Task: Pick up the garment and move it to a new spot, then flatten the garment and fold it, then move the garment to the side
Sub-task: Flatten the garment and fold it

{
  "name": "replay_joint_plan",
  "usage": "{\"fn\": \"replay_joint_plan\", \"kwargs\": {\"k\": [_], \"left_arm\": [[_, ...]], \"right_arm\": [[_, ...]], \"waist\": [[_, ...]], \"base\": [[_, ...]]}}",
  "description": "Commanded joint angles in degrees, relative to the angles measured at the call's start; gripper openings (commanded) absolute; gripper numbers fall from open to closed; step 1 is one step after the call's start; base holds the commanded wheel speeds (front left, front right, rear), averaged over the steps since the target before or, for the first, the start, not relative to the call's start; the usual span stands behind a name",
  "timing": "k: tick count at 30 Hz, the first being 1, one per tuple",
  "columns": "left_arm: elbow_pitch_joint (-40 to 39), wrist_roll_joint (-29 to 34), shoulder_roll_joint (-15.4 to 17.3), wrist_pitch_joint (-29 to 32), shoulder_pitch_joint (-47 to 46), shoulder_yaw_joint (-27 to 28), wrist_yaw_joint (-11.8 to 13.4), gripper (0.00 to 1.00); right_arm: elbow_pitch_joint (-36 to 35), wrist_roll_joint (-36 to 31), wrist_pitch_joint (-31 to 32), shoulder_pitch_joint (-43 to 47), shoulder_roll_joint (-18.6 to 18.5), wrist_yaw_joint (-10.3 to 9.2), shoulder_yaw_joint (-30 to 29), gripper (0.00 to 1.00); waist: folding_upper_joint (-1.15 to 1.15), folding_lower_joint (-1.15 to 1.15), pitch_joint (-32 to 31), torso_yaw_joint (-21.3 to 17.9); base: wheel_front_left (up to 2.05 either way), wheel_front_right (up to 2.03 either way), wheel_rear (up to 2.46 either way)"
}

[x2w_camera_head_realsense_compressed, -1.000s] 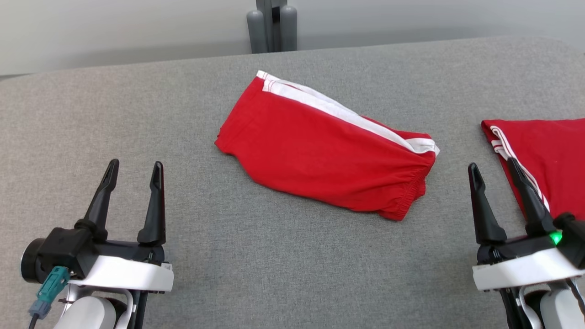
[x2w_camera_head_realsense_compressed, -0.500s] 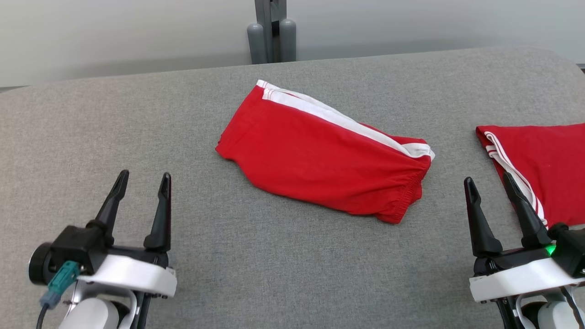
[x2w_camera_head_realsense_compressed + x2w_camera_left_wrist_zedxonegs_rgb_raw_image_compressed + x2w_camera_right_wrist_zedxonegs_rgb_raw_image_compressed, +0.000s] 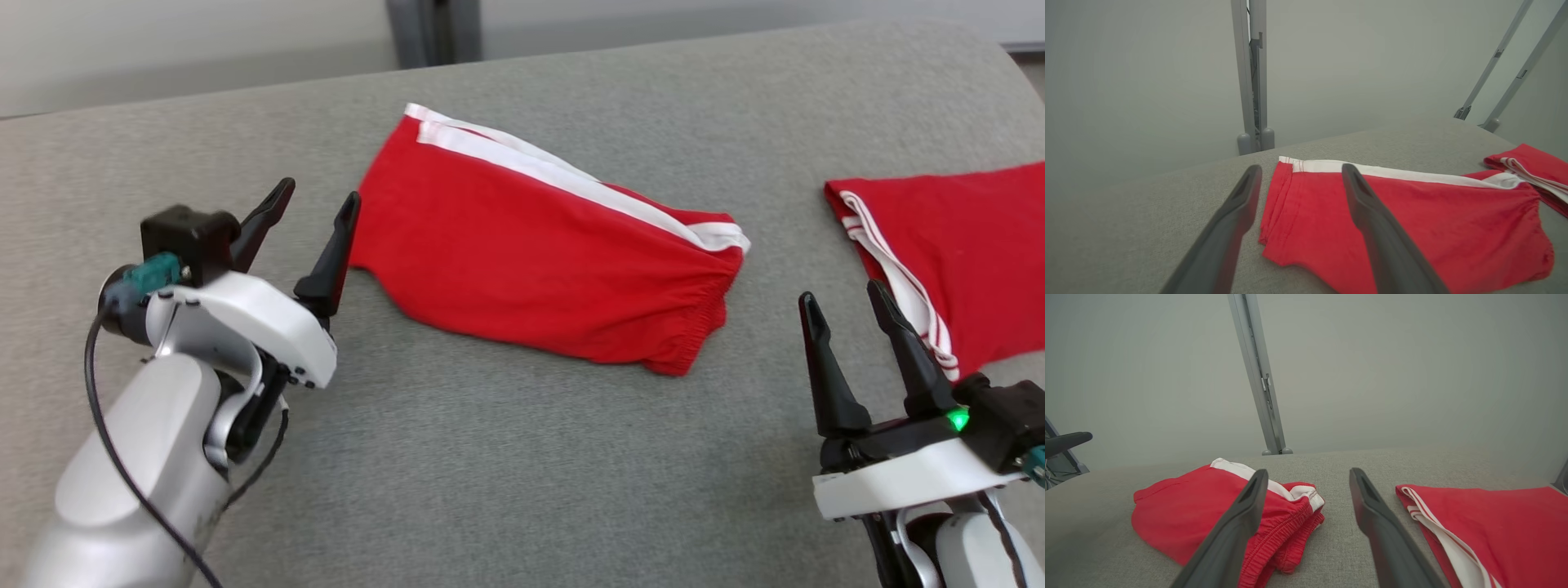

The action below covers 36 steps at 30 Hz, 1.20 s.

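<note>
Left gripper: jaws wide, nothing between them; at 9 o'clock of the shorts, one fingertip just beside the leg hem, whether it touches I cannot tell
Shorts: red with a white side stripe, mid-table, lying doubled over with leg on leg; hem toward 10 o'clock, elastic waist bunched toward 4 o'clock; a few soft wrinkles, edges not quite square
Right gripper: jaws wide, empty, at 4 o'clock of the shorts and well apart from them, beside the second garment's striped edge
Second garment: red, white-striped, flat at 3 o'clock, running off the right edge
Progress: unsettled; shorts doubled in mid-table fit a garment waiting to be lifted to a new spot, and equally one already folded that only needs shifting aside
Judged aim: the left gripper points at the hem corner, which looks like the likely grasp point
Containers: the table alone bears things, namely the shorts and the second garment, lying apart
</note>
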Motion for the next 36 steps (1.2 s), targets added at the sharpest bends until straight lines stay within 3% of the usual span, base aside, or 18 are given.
{"fn": "replay_joint_plan", "kwargs": {"k": [1, 7, 14, 20, 21, 22, 23, 29, 36], "left_arm": [[2.5, -0.7, -0.3, 0.8, -1.7, -0.1, -1.1, 1.0], [18.4, -4.3, -1.5, 5.5, -9.7, -0.2, -5.9, 1.0], [32.6, -7.0, -1.1, 8.8, -15.3, -0.1, -7.9, 1.0], [38.3, -9.4, -2.5, 11.1, -16.1, -1.7, -8.9, 1.0], [38.6, -10.0, -2.8, 11.4, -16.1, -2.0, -8.9, 0.83], [38.3, -10.6, -3.1, 11.8, -15.9, -2.6, -8.9, 0.38], [37.8, -11.6, -3.5, 12.2, -15.6, -3.1, -8.9, 0.0], [35.9, -15.6, -2.8, 12.5, -14.6, -5.3, -8.9, 0.0], [35.9, -17.2, -3.2, 5.4, -13.1, -4.2, -8.8, 0.0]], "right_arm": [[0.6, 0.5, -0.4, -0.8, -0.1, 0.0, 0.4, 1.0], [2.2, 1.8, -1.2, -2.7, 0.3, -0.01, 2.8, 1.0], [4.3, 2.7, -2.5, -3.9, 0.5, -0.01, 3.8, 1.0], [4.9, 2.8, -3.2, -4.1, 0.7, -0.01, 3.5, 1.0], [5.1, 2.8, -3.3, -4.1, 0.7, -0.01, 3.3, 1.0], [5.3, 2.8, -3.4, -4.3, 0.7, -0.01, 3.3, 1.0], [5.4, 2.8, -3.4, -4.5, 0.7, -0.01, 3.3, 1.0], [5.7, 2.9, -3.3, -4.1, 0.6, -0.01, 2.6, 1.0], [5.6, 3.0, -2.9, -3.2, 0.1, -0.01, 1.1, 1.0]], "waist": [[0.0, 0.0, 1.3, -1.8], [0.0, 0.0, 4.1, -5.7], [0.0, 0.0, 6.4, -8.5], [0.0, 0.0, 6.5, -8.6], [0.0, 0.0, 6.5, -8.4], [0.0, 0.0, 6.4, -8.3], [0.0, 0.0, 6.3, -8.1], [0.0, 0.0, 5.2, -6.9], [0.0, 0.0, 3.9, -4.4]], "base": [[0.0, 0.0, 0.0], [0.0, 0.0, 0.0], [0.0, 0.0, 0.0], [0.0, 0.0, 0.0], [0.0, 0.0, 0.0], [0.0, 0.0, 0.0], [0.0, 0.0, 0.0], [0.0, 0.0, 0.0], [0.0, 0.0, 0.0]]}}
